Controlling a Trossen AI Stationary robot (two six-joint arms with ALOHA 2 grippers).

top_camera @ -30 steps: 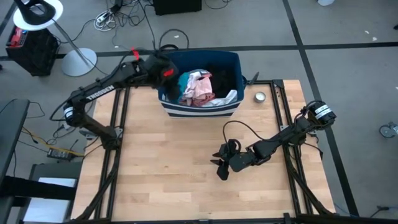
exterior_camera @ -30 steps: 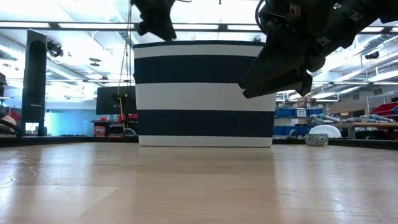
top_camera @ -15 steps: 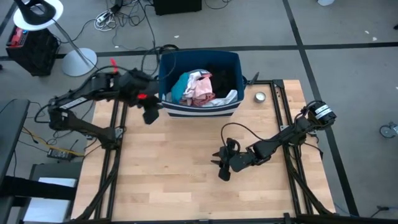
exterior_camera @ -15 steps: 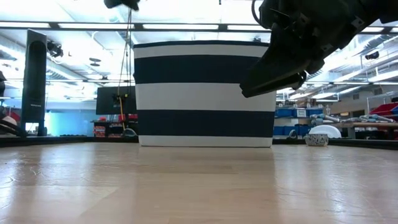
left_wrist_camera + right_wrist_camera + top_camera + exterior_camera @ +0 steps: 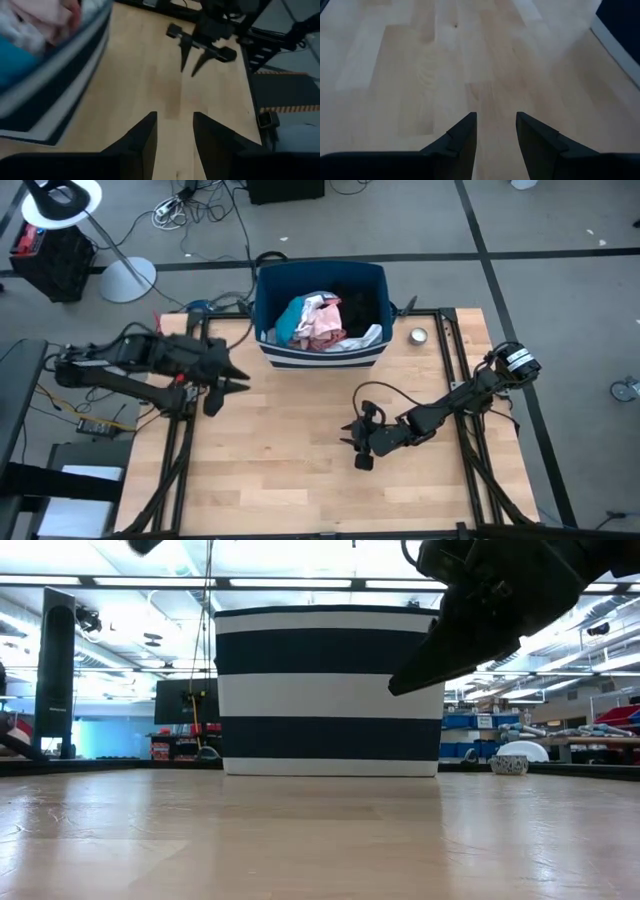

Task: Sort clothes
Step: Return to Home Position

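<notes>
The clothes (image 5: 322,321), teal, pink, white and black among them, lie piled inside the dark blue bin (image 5: 268,298) with a white stripe at the table's far middle; they also show in the left wrist view (image 5: 35,22). My left gripper (image 5: 228,380) is open and empty above the table's left side, near of the bin's left corner. My right gripper (image 5: 355,442) is open and empty above the table's middle, near of the bin.
A small round metal tin (image 5: 418,336) stands right of the bin. The bin (image 5: 328,690) stands on the wooden table, with bare wood (image 5: 290,470) near of it. Black frame rails (image 5: 188,430) run along both table sides. A lamp stand (image 5: 125,275) is beyond the far left corner.
My left gripper has swung from over the bin's left rim toward the table's left and near edges, to above the left side of the table, open and empty throughout. My right gripper has stayed about where it was.
</notes>
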